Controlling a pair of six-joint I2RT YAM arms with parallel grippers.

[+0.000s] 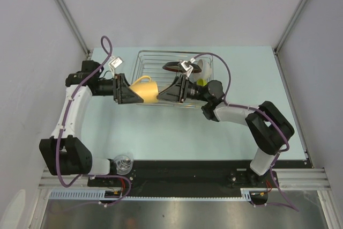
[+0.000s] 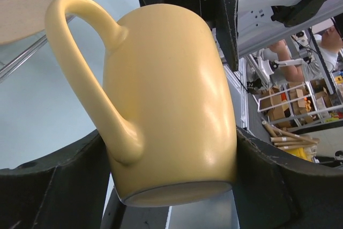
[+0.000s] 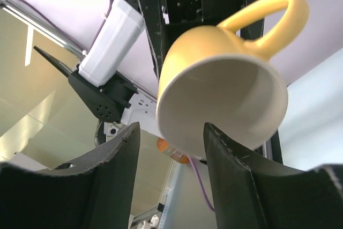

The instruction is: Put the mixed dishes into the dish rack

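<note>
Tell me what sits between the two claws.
The mug, seen in the top view: the left claw grips its base, and its mouth faces the open right claw.

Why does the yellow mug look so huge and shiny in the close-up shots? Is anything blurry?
Left wrist view: the yellow mug sits close to the lens, so it fills the frame, with soft glare on its side. Right wrist view: the fingers are dark silhouettes against a bright background. Top view: even light, nothing blurred.
</note>
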